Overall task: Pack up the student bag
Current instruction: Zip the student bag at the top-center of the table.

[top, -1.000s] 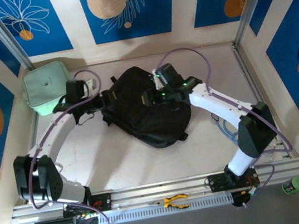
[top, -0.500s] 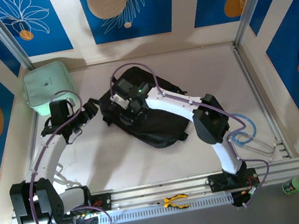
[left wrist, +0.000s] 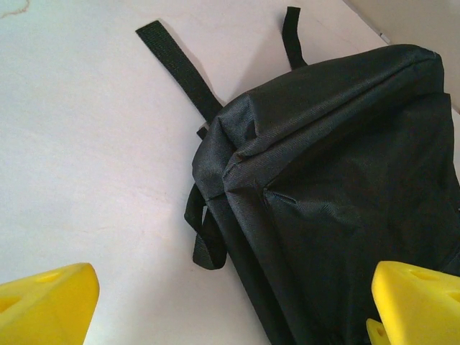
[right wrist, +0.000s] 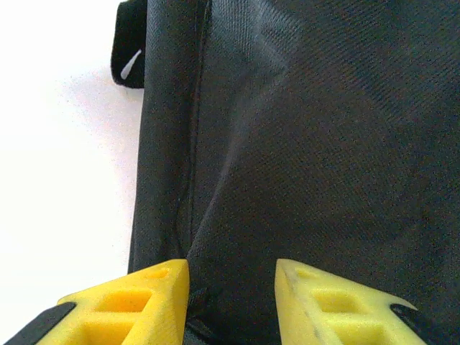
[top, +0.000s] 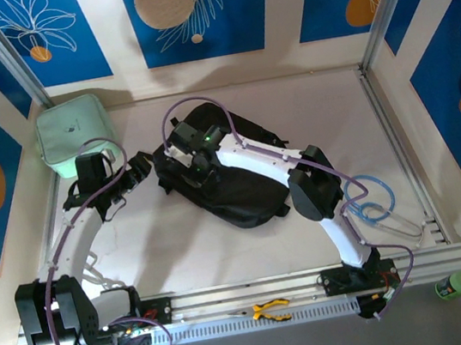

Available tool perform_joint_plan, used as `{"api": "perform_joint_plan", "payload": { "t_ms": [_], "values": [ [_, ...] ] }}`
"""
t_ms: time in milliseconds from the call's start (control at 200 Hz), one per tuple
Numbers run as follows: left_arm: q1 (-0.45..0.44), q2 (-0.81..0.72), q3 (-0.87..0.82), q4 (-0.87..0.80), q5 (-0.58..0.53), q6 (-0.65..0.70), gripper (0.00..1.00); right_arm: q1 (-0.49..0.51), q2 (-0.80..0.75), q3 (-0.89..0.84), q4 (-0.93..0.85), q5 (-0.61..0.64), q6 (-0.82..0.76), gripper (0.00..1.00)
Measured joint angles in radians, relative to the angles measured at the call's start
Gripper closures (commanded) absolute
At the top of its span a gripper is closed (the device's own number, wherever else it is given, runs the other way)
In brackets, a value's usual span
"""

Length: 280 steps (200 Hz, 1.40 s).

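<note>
While the mint-green case (top: 71, 134) sits in the far left corner of the worktop (top: 209, 258), the left gripper (left wrist: 233, 298) hangs wide open and empty just beside the student bag (top: 246, 189), lying mid-worktop. Over the bag's left part the right gripper (right wrist: 231, 287) is half closed against the fabric; whether it pinches a fold I cannot tell.

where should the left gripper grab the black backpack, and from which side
Grip the strap loop hanging off the backpack corner, or the puckered seam ridge above it. Come in low over the table from the left, where the open left gripper faces that corner. It lies flat and its panels look too broad for the jaws; loop and ridge are the narrow parts.
</note>
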Motion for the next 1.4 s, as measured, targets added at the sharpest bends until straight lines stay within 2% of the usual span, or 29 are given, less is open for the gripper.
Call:
{"api": "perform_joint_plan", "payload": {
  "t_ms": [130,275,480,755,950,1195,1400],
  "values": [
    [0.0,0.0,0.0,0.0,0.0,0.003,0.02,0.0,0.0,0.0,-0.013,0.0,0.0,0.6],
    [0.001,0.0,0.0,0.001,0.001,0.003,0.02,0.0,0.003,0.0,-0.019,0.0,0.005,0.56],
    [0.001,0.0,0.0,0.008,0.006,0.003,0.02,0.0,0.01,0.0,-0.024,0.001,0.039,0.56],
    [0.001,0.0,0.0,0.008,0.008,0.003,0.01,0.0,-0.01,0.002,-0.021,-0.026,0.079,0.44],
    [0.001,0.0,0.0,0.009,0.008,0.003,0.01,0.015,-0.015,0.002,-0.032,-0.046,0.078,0.44],
    [0.001,0.0,0.0,0.009,0.008,0.003,0.01,0.036,0.008,0.01,-0.04,-0.021,0.063,0.49],
    [0.001,0.008,0.0,0.014,0.008,0.003,0.0,0.037,0.034,0.01,-0.04,0.019,0.049,0.65]
  ]
}}
